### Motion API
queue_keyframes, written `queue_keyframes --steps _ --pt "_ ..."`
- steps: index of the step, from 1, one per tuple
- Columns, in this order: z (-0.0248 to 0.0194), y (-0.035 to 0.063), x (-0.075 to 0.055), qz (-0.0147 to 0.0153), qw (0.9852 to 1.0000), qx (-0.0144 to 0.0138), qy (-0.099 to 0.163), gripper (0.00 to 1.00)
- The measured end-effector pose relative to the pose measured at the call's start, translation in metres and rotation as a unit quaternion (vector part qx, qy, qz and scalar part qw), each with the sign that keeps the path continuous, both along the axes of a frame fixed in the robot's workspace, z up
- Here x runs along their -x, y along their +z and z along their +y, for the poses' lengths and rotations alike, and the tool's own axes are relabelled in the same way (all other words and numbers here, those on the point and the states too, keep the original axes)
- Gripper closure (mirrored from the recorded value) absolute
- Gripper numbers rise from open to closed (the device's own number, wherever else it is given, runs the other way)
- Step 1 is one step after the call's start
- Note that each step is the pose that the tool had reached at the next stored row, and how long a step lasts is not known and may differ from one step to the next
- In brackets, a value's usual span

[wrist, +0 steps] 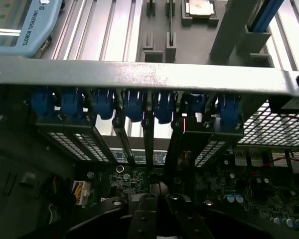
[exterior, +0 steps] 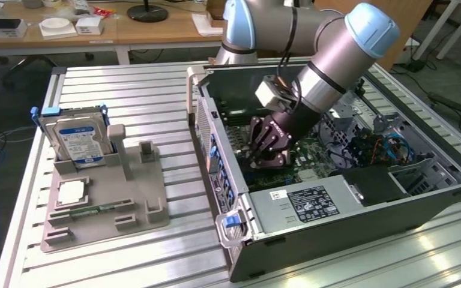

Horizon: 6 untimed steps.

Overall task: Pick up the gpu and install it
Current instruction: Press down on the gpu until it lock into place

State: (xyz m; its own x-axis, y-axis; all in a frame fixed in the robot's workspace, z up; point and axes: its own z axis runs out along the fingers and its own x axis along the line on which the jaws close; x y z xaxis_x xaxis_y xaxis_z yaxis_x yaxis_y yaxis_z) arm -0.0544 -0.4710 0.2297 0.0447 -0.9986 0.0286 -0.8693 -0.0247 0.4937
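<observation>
A: From the exterior view, how far along is the job looking?

B: Well along, I'd say. The arm is reaching down into the open computer case (exterior: pixel 422 198), and the gripper (exterior: pixel 264 157) is sitting low over the green board (exterior: pixel 314 171), fingers closed. The card itself is hidden under the gripper there, so I'm not seeing whether it is seated.

A: And around it?

B: The hard drive (exterior: pixel 77 141) is standing in the grey tray (exterior: pixel 146 219) on the exterior view's left, with the small memory stick (exterior: pixel 94 210) standing on its long edge nearby. Blue cables (exterior: pixel 391 147) are crowding the far side of the case.

A: The wrist view?

B: The gripper (wrist: pixel 157 211) is showing its fingers pinched together on nothing, with the dark strips of the case's slots running up toward the blue clips (wrist: pixel 134 104). The metal rail (wrist: pixel 139 74) is crossing just above.
</observation>
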Motion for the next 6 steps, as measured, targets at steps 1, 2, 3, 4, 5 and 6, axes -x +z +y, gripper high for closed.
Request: queue_keyframes --steps 1,2,3,4,5,6 --pt "0.0001 -0.0010 -0.0019 0.0000 1.0000 -0.0005 0.000 0.90" --pt "0.0002 -0.0018 -0.0035 0.0000 1.0000 -0.0007 0.000 0.90" --pt "0.0002 -0.0026 -0.0049 -0.0001 1.0000 -0.0009 0.000 0.90" --pt "0.0002 -0.0030 -0.0056 -0.0001 1.0000 -0.0009 0.000 0.90" --pt "0.0001 -0.0029 -0.0056 0.0000 1.0000 -0.0008 0.000 0.90" --pt "0.0002 -0.0029 -0.0056 0.0000 1.0000 -0.0008 0.000 0.90"
